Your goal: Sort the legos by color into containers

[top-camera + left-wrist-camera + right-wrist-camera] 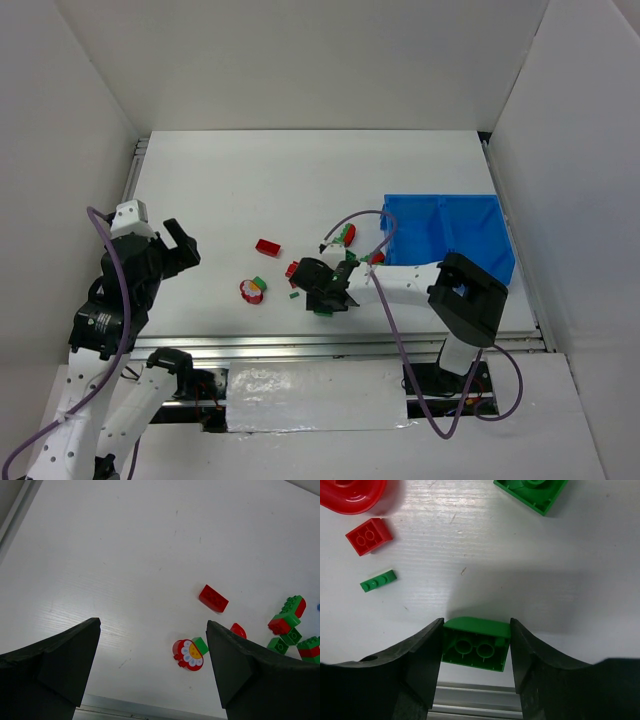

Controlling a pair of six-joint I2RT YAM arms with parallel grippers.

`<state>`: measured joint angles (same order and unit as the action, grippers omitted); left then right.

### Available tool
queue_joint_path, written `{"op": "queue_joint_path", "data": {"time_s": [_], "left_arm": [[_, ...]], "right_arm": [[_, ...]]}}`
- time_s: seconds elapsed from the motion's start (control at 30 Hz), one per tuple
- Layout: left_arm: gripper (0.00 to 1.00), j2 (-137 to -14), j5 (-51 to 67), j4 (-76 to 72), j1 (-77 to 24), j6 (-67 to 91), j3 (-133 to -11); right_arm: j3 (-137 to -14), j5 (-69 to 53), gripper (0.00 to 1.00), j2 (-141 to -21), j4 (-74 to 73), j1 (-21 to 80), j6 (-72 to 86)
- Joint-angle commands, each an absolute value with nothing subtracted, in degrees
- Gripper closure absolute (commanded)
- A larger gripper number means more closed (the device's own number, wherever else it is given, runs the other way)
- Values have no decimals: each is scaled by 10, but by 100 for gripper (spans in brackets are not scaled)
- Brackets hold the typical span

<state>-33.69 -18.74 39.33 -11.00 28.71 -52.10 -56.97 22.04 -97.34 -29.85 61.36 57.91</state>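
Lower centre, my right gripper clamps a green curved brick squarely; I'd lift straight before swinging to the blue bin, left gripper agape.

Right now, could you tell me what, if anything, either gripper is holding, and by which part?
The right gripper pinches a green brick by its two opposite sides; the left gripper is open, holding nothing.

the left arm and right arm are white links with black joint housings. a thin purple cable loops along each. the fingers are broad, matte black wedges.
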Motion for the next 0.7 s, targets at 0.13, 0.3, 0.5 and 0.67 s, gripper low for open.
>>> {"op": "queue_joint_path", "data": {"time_s": [0.13, 0.3, 0.5, 0.67], "left_arm": [[0, -330, -186, 373, -107, 281, -527], [1, -330, -188, 373, -107, 281, -527], [1, -333, -187, 374, -107, 281, -528], [0, -334, -184, 370, -107, 280, -527]], "right_arm": [[-570, 221, 63, -881, -297, 616, 566], [-614, 291, 62, -779, -371, 601, 543], [-646, 303, 62, -695, -394, 387, 444], [-691, 291, 56, -713, -387, 242, 375]]}}
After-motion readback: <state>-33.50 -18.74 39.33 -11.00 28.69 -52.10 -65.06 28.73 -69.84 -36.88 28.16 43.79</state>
